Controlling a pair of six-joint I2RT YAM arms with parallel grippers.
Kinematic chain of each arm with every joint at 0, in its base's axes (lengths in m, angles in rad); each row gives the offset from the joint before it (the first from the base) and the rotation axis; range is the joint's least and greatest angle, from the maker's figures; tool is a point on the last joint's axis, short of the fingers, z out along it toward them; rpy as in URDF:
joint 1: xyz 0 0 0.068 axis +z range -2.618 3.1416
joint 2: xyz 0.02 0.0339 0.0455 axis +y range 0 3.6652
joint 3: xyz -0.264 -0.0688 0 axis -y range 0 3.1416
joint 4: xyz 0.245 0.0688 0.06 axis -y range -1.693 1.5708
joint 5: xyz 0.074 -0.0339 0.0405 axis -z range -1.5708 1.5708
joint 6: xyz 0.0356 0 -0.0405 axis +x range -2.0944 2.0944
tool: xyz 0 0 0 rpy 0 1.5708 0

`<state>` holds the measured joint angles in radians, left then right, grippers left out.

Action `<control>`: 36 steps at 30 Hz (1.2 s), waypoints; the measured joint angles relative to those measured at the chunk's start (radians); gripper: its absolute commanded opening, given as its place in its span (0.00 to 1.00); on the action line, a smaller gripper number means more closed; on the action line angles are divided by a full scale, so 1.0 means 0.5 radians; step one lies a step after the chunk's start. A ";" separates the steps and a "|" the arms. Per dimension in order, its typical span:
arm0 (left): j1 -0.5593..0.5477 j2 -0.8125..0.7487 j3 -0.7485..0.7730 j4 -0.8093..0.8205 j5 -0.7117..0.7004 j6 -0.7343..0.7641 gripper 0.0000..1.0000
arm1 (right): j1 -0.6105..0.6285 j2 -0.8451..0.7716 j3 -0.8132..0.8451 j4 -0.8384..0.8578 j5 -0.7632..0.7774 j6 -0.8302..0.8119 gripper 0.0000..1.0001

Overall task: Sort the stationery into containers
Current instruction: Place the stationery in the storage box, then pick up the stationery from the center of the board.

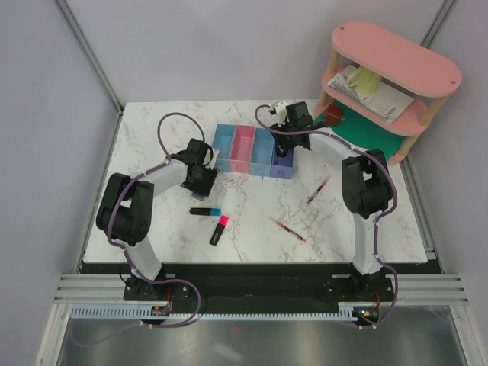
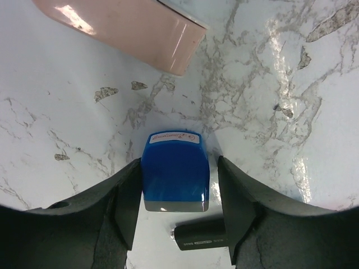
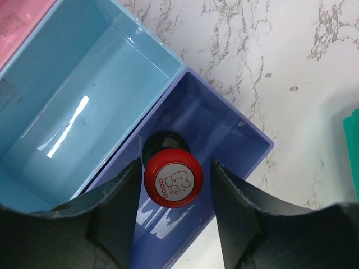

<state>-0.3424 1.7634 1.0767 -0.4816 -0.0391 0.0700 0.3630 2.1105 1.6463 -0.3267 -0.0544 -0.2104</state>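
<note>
L gripper (image 2: 179, 168): low over the table (image 1: 152, 152), jaws astride the blue-white block (image 2: 175, 174). L-side finger (image 2: 126, 196) is against the block, a slim gap shows on the other side, so not clamped.
Blue-white block: flat on the marble, white label end facing away from the cam, just in front of the bin row. A black barrel end (image 2: 201, 236) lies at its near edge.
R gripper (image 3: 176, 165): over the purple-blue bin (image 3: 247, 126), fingers spread either side of the black-red bottle (image 3: 173, 177). Gaps show next to the cap, grip let go.
Black-red bottle: inside the purple-blue bin, red cap up twd the cam, near the wall shared w/ the light blue bin (image 3: 84, 101).
Highlighters: blue-cap one (image 1: 206, 211) and pink-cap one (image 1: 219, 230) lie on the table near the L arm.
Red pens: one (image 1: 318, 190) close by the R arm, one (image 1: 288, 229) nearer the front edge.
Pink bin (image 1: 242, 149): 2nd from the left in the row.
</note>
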 measured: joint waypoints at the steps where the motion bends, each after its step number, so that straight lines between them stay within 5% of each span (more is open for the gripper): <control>1: 0.000 0.000 -0.001 0.002 0.007 0.000 0.59 | -0.001 0.000 0.000 0.002 0.002 -0.001 0.63; 11: 0.002 -0.011 -0.018 0.024 0.039 0.000 0.47 | 0.005 -0.004 0.000 0.006 0.008 -0.006 0.70; 25: 0.002 -0.227 -0.002 -0.108 0.098 0.015 0.42 | 0.005 -0.365 -0.052 -0.072 0.018 -0.049 0.78; 32: -0.015 -0.304 0.425 -0.266 0.330 0.019 0.42 | 0.005 -0.618 -0.237 -0.095 0.127 -0.097 0.95; 36: -0.084 -0.257 0.775 -0.299 0.464 0.017 0.40 | -0.002 -0.748 -0.391 -0.105 0.205 -0.112 0.96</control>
<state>-0.3843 1.6348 1.4643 -0.6312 0.1928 0.0784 0.3618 1.7363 1.4509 -0.3790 0.0483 -0.2665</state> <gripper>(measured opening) 0.537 0.956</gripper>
